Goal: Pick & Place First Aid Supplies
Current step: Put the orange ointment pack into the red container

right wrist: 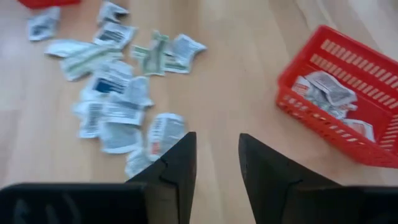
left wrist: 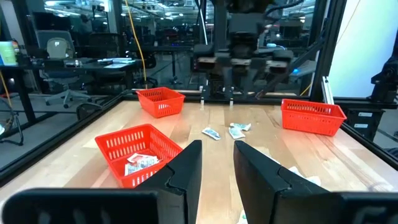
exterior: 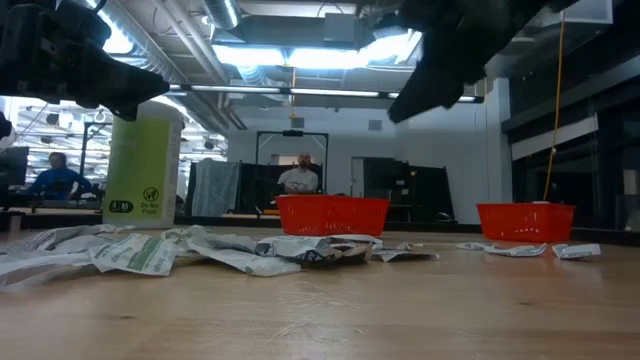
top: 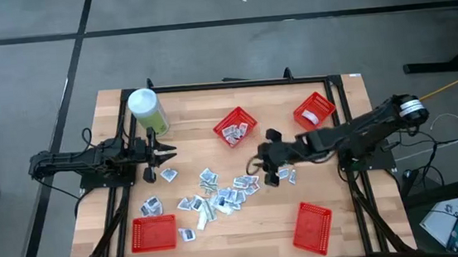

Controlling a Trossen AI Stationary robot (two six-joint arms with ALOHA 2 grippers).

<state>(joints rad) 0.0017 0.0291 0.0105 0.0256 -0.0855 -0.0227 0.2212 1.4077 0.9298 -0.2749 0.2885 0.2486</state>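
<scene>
The right gripper [top: 259,164] is hovering with its fingers [right wrist: 177,163] apart and nothing between them. The first aid supplies [top: 218,194] are lying scattered just ahead of and below it, one packet [right wrist: 163,132] directly off the fingertips (its long axis cannot be told). The left gripper [top: 165,153] is waiting farther from the pile, fingers [left wrist: 186,171] parted and empty. Both wrist views are showing packets already inside the near red basket [right wrist: 348,74].

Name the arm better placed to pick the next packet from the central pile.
Right. Its tool hangs open beside the packet pile, with packets just ahead in its wrist view. The left tool, also open and empty, waits near the green canister.
</scene>
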